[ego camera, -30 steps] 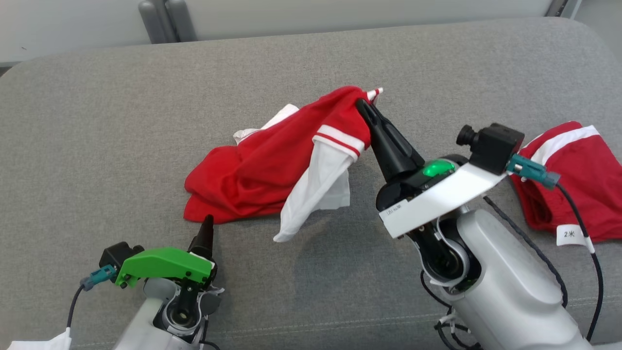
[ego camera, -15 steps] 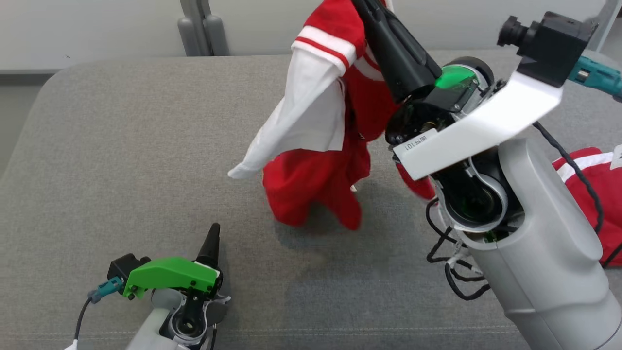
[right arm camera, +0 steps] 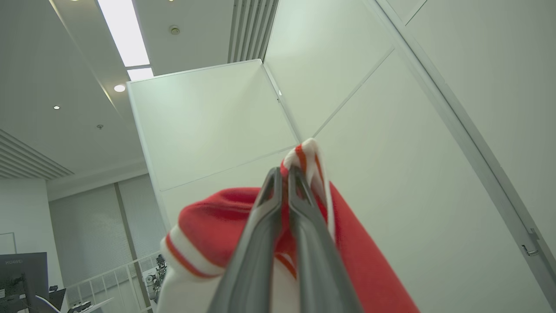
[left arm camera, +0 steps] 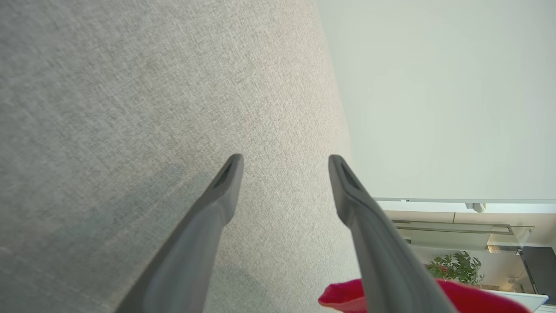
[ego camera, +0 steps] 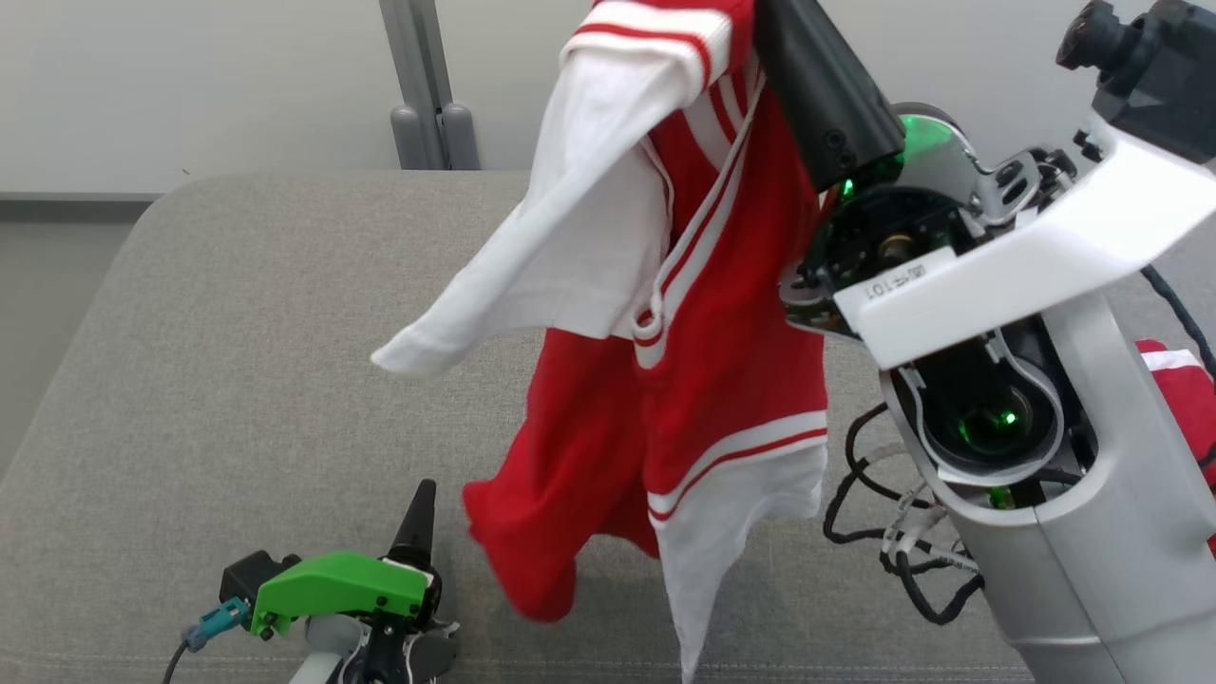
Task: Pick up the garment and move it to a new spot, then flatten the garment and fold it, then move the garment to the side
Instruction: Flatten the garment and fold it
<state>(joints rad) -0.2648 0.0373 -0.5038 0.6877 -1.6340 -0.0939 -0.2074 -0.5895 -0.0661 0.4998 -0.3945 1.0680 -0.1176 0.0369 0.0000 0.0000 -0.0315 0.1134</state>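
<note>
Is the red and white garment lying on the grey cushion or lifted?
Lifted: the garment hangs from the shut right hand.

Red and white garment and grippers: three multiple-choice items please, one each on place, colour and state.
1. Where is the red and white knit garment?
A) inside a basket
B) in the air, hanging from the right gripper
C) on the floor

2. What colour is the plastic cover on the left wrist?
A) blue
B) green
C) orange

3. How does the left gripper stand?
A) open, empty
B) shut on the garment
C) shut on a cable

1 B: the right wrist view shows jaws shut on its striped trim.
2 B: bright green in the head view.
3 A: jaws apart, nothing between them.
</note>
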